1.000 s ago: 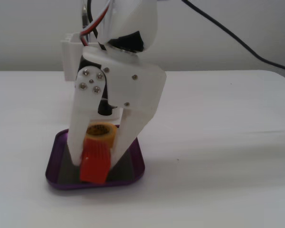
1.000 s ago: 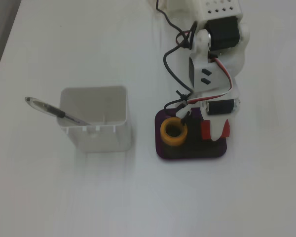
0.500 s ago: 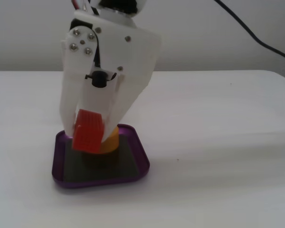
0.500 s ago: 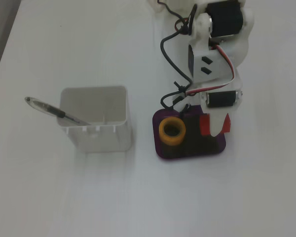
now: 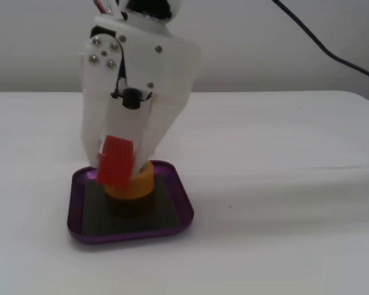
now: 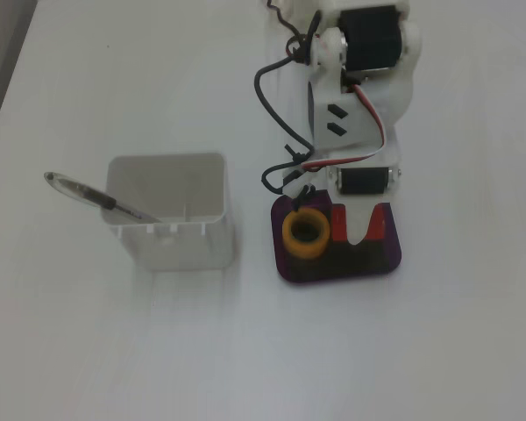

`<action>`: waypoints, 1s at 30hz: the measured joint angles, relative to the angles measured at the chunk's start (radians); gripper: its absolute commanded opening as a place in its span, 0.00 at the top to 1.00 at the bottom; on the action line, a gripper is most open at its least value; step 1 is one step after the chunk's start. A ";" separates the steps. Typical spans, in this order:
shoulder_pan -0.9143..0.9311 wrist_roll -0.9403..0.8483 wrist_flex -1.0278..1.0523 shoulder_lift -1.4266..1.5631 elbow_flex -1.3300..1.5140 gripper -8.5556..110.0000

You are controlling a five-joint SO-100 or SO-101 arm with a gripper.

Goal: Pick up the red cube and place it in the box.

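The red cube (image 5: 115, 161) is tilted and held between the white fingers of my gripper (image 5: 122, 161), just over the purple box (image 5: 130, 234), beside a yellow tape roll (image 5: 135, 184) standing in the box. The cube does not touch the dark floor. In the top-down fixed view the gripper (image 6: 359, 233) covers the cube's middle. The cube's red (image 6: 339, 222) shows on both sides of a white finger, to the right of the tape roll (image 6: 305, 233) and inside the box (image 6: 333, 276).
A tall white square container (image 6: 171, 219) with a pen (image 6: 96, 200) leaning out of it stands left of the box in the top-down fixed view. The arm's body and cables (image 6: 359, 79) rise behind the box. A black cable (image 5: 332, 52) runs along the wall.
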 measured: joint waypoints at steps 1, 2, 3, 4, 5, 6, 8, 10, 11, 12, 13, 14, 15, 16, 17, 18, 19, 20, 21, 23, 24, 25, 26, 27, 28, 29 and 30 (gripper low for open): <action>-0.002 0.000 0.000 0.000 0.012 0.93; -0.003 0.000 0.000 0.000 0.028 0.93; -0.003 0.000 0.000 0.000 0.038 0.93; 0.000 0.000 0.000 0.000 0.046 0.93; 0.005 0.000 -0.002 0.000 0.054 0.93; 0.008 -0.002 -0.002 0.000 0.058 0.93; 0.011 -0.005 -0.002 0.000 0.058 0.93; 0.009 -0.006 -0.002 0.000 0.058 0.93; 0.008 -0.006 -0.002 0.000 0.058 0.93; 0.006 -0.006 -0.002 0.000 0.058 0.93; 0.006 -0.006 -0.002 0.000 0.058 0.93; 0.005 -0.006 -0.002 0.000 0.058 0.93; 0.005 -0.006 -0.002 0.000 0.058 0.93; 0.000 -0.006 -0.002 0.000 0.058 0.93; -0.009 -0.006 -0.002 0.000 0.058 0.93; -0.018 -0.006 -0.002 0.000 0.058 0.93; -0.026 -0.006 -0.002 0.000 0.058 0.92; -0.038 -0.005 -0.002 0.000 0.058 0.91; -0.046 -0.005 -0.002 0.000 0.058 0.89; -0.049 -0.005 -0.002 0.000 0.058 0.84; -0.049 -0.005 -0.002 0.000 0.058 0.81; -0.046 -0.005 -0.002 0.000 0.058 0.78; -0.038 -0.005 -0.002 0.000 0.058 0.76; -0.037 -0.005 -0.002 0.000 0.058 0.74; -0.038 -0.005 -0.002 0.000 0.058 0.72; -0.038 -0.005 -0.002 0.000 0.058 0.72; -0.040 -0.005 -0.002 0.000 0.058 0.72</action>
